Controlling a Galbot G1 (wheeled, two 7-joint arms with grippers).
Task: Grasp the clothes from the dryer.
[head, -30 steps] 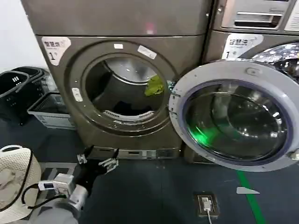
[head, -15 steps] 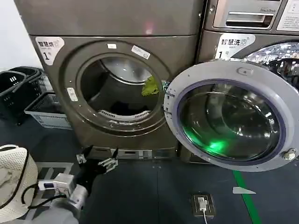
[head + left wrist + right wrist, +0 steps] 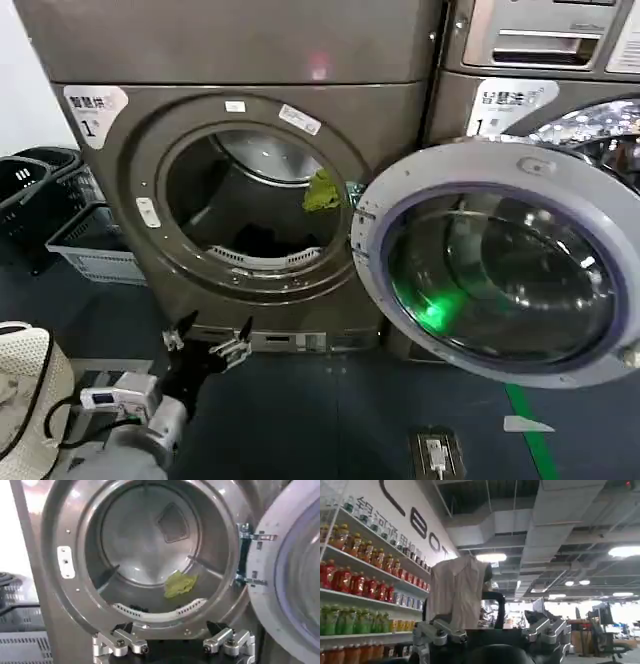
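Our left pincer point(image 3: 208, 345) waits spread and empty below the dryer point(image 3: 250, 200) mouth.
The green cloth point(image 3: 321, 190) sits inside the dryer, toward the hinge side, dark clothes point(image 3: 262, 240) low beneath it. Reaching in, we might clip the dryer's rim or snag only a fold. The open door point(image 3: 500, 265) crowds the hinge side; baskets point(image 3: 60, 215) stand beyond the dryer's far side. Our right pincer point(image 3: 490, 632) is spread, raised away.

Dim overall, cool grey cast. Soft glare along the brushed-metal drum back point(image 3: 145, 535) in the left wrist view, a green glow inside the round glass dryer door point(image 3: 500, 270). Bright ceiling strip lights point(image 3: 491, 557) blown out. Slight bending at head-view edges.
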